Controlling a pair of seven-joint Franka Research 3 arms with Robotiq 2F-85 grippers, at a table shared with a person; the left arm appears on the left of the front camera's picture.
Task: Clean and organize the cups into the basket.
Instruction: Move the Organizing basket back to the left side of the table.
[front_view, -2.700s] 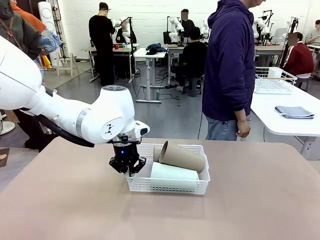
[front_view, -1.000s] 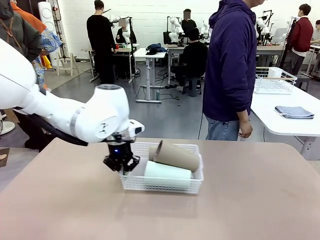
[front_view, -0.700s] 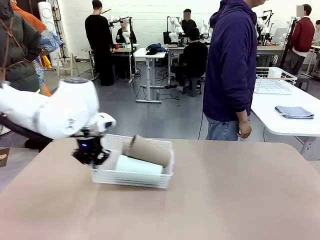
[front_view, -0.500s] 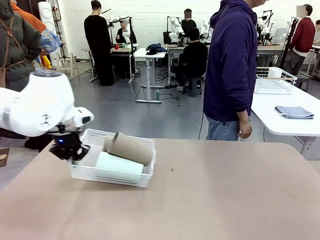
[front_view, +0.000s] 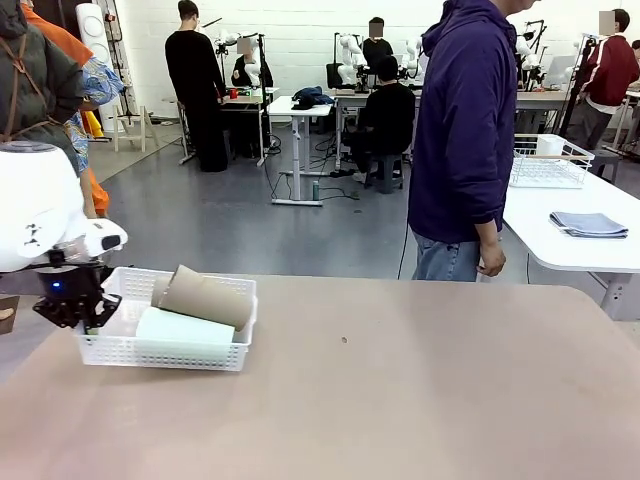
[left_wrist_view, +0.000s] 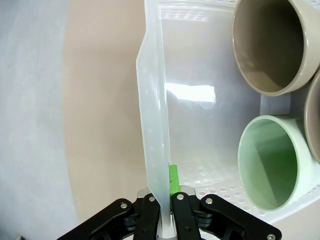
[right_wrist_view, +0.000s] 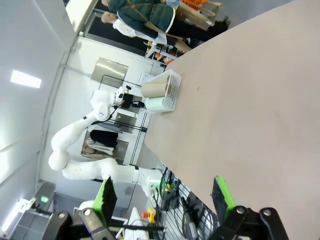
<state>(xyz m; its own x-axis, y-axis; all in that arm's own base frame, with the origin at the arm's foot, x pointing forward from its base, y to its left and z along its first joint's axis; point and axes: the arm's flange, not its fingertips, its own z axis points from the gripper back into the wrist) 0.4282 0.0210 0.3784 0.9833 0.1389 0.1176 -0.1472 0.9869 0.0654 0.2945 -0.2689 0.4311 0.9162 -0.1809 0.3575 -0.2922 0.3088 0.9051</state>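
At the far left of the front view you have the left hand (front_view: 72, 318) clamped tight on the short end wall of the white basket (front_view: 160, 351), which sits at the left edge of the tan tabletop (front_view: 400, 400). In the left wrist view the hand's (left_wrist_view: 165, 220) fingers pinch that thin wall from both sides, one green pad (left_wrist_view: 173, 181) showing just inside it.

Three cups lie on their sides in the basket: a mint-green cup (left_wrist_view: 267, 165), a tan cup (left_wrist_view: 272, 45) above it, and the rim of a second tan cup (left_wrist_view: 314, 125) at the right edge of the frame. From the front you see the tan cup (front_view: 205, 297) resting on top of the mint one (front_view: 185, 328).

A person in a dark purple hoodie (front_view: 462, 120) stands at the tabletop's far side, upper right of centre, well apart from the basket. To the right, another white table carries a wire rack (front_view: 548, 160) and a folded grey cloth (front_view: 588, 224).

Your right hand (right_wrist_view: 165, 197) hangs wide open over bare tabletop, holding nothing.
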